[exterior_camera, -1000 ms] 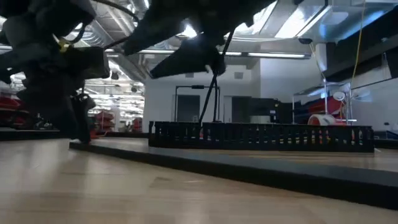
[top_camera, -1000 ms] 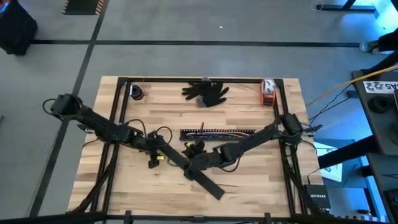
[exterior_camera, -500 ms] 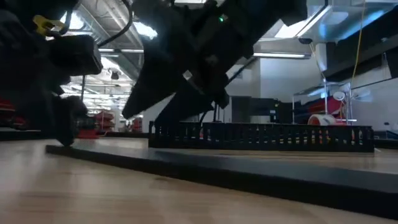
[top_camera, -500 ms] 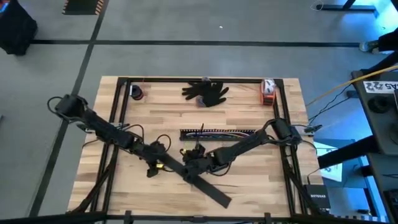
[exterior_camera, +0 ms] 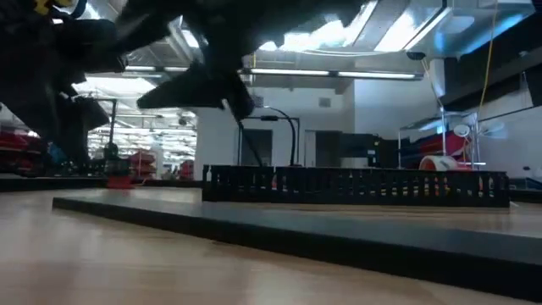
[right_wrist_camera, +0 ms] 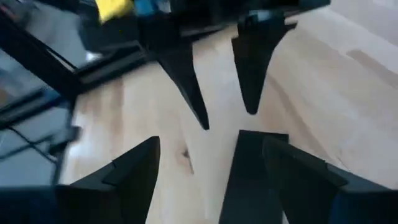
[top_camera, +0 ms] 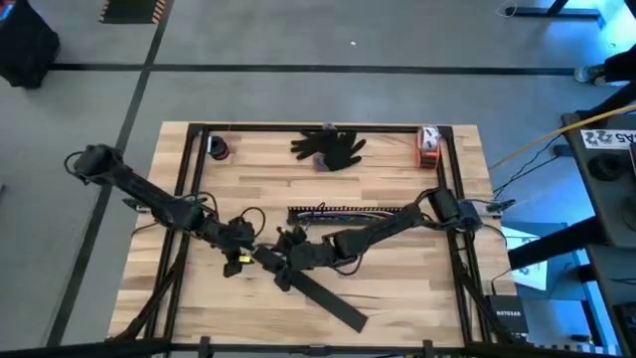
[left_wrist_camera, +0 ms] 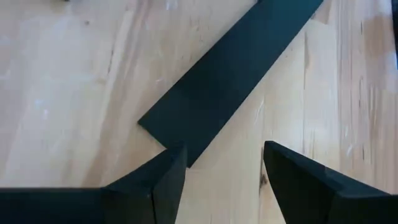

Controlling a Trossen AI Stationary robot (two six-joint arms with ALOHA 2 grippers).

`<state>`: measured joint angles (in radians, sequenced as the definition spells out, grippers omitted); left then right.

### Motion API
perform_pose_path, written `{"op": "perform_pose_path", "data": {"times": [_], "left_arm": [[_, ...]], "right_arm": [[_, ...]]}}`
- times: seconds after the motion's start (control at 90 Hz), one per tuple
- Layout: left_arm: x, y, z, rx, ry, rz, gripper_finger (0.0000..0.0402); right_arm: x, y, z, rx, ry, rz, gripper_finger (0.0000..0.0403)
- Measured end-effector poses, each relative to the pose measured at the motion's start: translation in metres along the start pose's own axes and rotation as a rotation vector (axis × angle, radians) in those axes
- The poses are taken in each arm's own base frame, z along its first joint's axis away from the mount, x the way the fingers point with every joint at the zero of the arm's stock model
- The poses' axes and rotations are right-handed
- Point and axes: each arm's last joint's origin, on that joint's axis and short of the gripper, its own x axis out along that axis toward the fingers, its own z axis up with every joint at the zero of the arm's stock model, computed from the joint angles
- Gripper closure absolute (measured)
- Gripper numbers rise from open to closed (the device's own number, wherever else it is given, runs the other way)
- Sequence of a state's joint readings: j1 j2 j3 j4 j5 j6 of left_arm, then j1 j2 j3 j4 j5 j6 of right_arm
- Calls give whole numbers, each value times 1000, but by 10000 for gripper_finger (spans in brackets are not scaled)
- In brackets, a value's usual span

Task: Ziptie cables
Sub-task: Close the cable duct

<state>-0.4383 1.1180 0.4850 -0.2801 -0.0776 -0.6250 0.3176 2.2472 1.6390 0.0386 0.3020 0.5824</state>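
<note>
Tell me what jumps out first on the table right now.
Both arms meet near the table's front middle, the left end effector and right end effector open, facing each other over one end of a flat black bar lying diagonally. Behind them, the cables sit in a black slotted tray, and a black glove lies at the far edge.

cables (top_camera: 348, 211) | thin multicoloured wires; bundled lengthwise in a long black slotted bar (top_camera: 393, 215) | mid-table

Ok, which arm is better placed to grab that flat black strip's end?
Probably right: the black strip lies between the open fingers of the right tool. The left tool, also open, sits just short of the strip's end.
</note>
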Motion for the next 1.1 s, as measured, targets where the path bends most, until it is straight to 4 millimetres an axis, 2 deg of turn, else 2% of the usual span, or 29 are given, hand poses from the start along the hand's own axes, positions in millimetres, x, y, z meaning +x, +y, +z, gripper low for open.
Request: {"op": "perform_pose_path", "data": {"times": [0.133, 0.5, 0.689, 0.856, 1.1], "left_arm": [[1, 1, -1, -6, 5, 8, 194], [1, 1, 0, -1, -18, 32, 194], [1, 2, -1, 3, -14, 39, 194], [1, 1, -1, 4, -14, 38, 194], [1, 2, -1, 26, -11, 41, 194]], "right_arm": [[17, 0, -4, -32, 79, -100, 121], [25, -2, -9, -10, 79, -147, 54], [47, -15, -39, -41, 105, -233, 56], [59, -12, -48, -17, 77, -153, 65], [57, -11, -58, -113, 72, -251, 68]]}}
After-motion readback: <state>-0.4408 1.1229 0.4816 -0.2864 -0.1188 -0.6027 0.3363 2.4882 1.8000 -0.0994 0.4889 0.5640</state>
